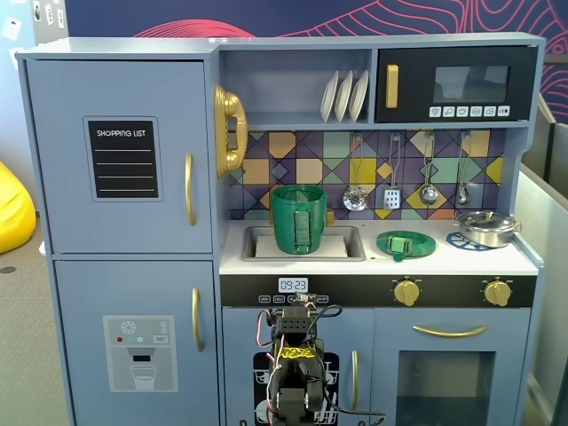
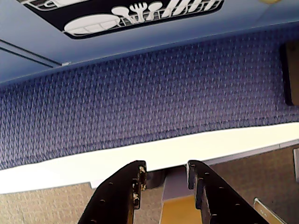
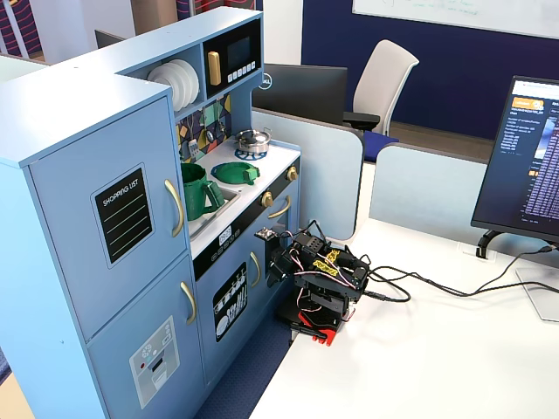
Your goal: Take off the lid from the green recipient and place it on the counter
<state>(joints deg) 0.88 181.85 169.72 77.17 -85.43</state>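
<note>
The green recipient (image 1: 299, 219) stands uncovered in the grey sink, its light-green strap handle facing the front; it also shows in another fixed view (image 3: 199, 190). The dark-green lid (image 1: 406, 242) lies flat on the white counter (image 1: 355, 263) to the right of the sink, and shows in another fixed view (image 3: 236, 172). My arm (image 1: 297, 355) is folded low in front of the lower cabinet, far below the counter. In the wrist view my gripper (image 2: 166, 168) is open and empty, pointing at blue carpet and the table's white edge.
A silver pot (image 1: 486, 227) sits on the right burner ring. Utensils hang on the tiled back wall (image 1: 390, 173). The arm stands on a white desk (image 3: 419, 349), with cables (image 3: 419, 284) trailing toward a monitor (image 3: 524, 166).
</note>
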